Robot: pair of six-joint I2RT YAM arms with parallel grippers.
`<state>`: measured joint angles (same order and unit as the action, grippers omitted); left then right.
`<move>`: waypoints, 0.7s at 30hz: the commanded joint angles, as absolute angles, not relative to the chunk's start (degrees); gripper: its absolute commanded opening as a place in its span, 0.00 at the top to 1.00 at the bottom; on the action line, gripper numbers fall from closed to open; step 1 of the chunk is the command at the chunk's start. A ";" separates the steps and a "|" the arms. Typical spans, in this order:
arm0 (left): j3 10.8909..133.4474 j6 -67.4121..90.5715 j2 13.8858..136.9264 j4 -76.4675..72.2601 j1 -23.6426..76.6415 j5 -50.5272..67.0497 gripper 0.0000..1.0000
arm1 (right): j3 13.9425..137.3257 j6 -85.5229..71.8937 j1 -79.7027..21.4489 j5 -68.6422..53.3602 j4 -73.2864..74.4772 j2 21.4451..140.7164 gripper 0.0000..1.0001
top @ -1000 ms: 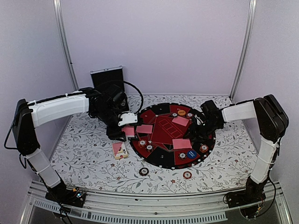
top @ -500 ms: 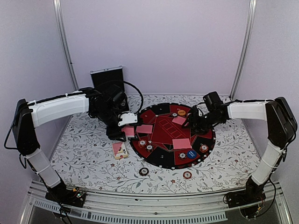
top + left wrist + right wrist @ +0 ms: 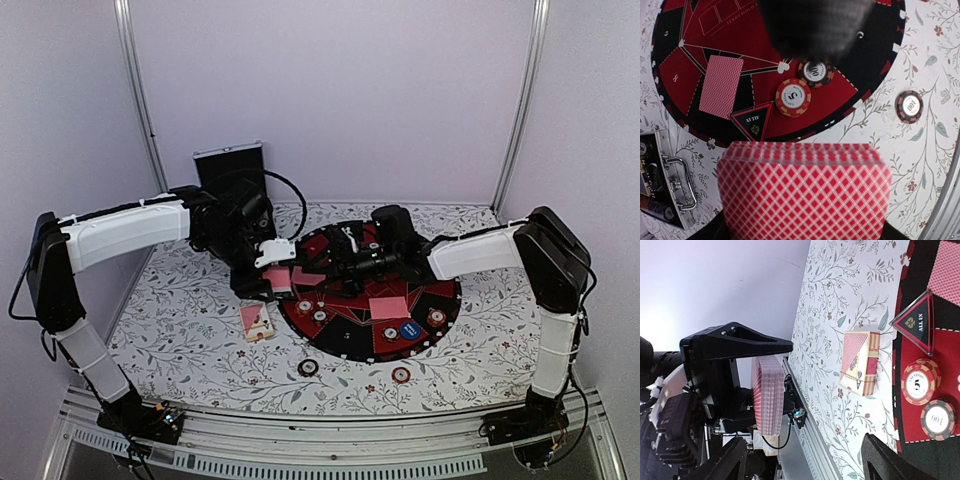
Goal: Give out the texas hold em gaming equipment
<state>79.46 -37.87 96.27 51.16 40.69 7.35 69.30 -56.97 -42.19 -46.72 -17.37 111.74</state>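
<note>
So the left hand [image 3: 270,274] is clamped on the deck of cards [image 3: 805,195], holding it up over the desk [image 3: 180,330] just off the left edge of the round mat [image 3: 445,300]. The right hand [image 3: 807,462] has both fingers spread wide, with nothing in it. In the right wrist view the deck sits upper left of the finger gap, near but not between the fingers, standing top to bottom in frame. The right arm is stretched low across the mat toward it, so I'd guess it peels off 1 card next.
</note>
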 commanded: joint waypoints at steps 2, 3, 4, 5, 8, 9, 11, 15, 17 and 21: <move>80.70 -36.83 95.29 49.03 41.66 8.55 1.00 | 72.09 -66.46 -44.01 -50.47 -28.34 116.88 0.18; 80.61 -36.89 95.23 48.78 41.66 8.59 1.00 | 72.52 -67.20 -44.37 -50.76 -28.98 117.42 0.18; 80.60 -36.94 95.27 48.71 41.66 8.53 1.00 | 72.90 -67.69 -44.72 -50.98 -29.76 118.12 0.18; 80.67 -36.99 95.32 48.69 41.66 8.57 1.00 | 73.37 -68.31 -45.06 -51.13 -30.31 118.96 0.18; 80.70 -37.01 95.50 48.70 41.75 8.47 1.00 | 74.97 -69.66 -45.89 -51.85 -31.57 120.38 0.18; 80.69 -37.12 95.51 48.69 41.79 8.42 1.00 | 75.42 -70.02 -46.10 -52.12 -31.92 121.04 0.18; 80.52 -37.23 95.61 48.69 41.84 8.19 1.00 | 76.04 -70.58 -46.38 -52.45 -32.36 121.73 0.18; 80.66 -37.26 95.62 48.64 41.92 8.26 1.00 | 77.13 -71.42 -46.77 -52.79 -32.87 122.77 0.18; 80.97 -37.15 95.78 48.60 41.92 8.35 1.00 | 78.07 -71.62 -46.91 -52.99 -33.00 123.61 0.18; 81.60 -37.25 96.28 48.60 42.08 8.50 1.00 | 80.59 -72.27 -47.52 -53.33 -33.18 125.87 0.19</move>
